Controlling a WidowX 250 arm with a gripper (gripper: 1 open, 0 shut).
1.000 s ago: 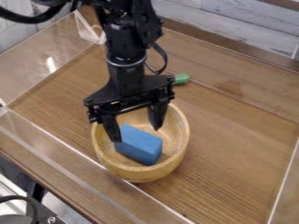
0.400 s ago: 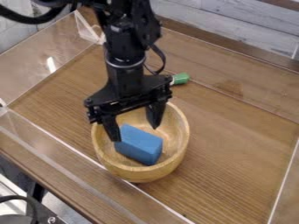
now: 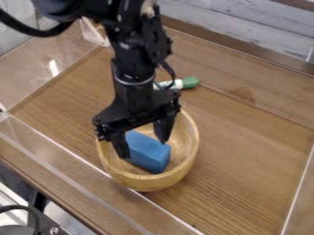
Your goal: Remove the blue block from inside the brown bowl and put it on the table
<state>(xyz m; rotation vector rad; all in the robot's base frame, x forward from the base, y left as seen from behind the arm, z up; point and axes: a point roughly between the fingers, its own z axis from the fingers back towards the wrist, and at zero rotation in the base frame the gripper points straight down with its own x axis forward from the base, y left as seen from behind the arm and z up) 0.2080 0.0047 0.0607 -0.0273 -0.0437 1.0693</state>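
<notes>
The blue block point(image 3: 150, 151) lies inside the brown bowl point(image 3: 182, 165), which sits on the table point(image 3: 245, 110) toward the front. My gripper point(image 3: 142, 136) hangs open straight above the block, reaching down into the bowl. One dark finger point(image 3: 120, 139) stands left of the block and the other point(image 3: 168, 129) to its right. Neither finger visibly touches the block. The arm covers the bowl's far rim.
A green-and-white marker point(image 3: 188, 84) lies on the table just behind the bowl, partly hidden by the arm. Low clear acrylic walls point(image 3: 50, 147) edge the tabletop on the left and front.
The gripper has sunk lower into the bowl, so its open fingers now straddle the blue block. Block and bowl have not moved.
</notes>
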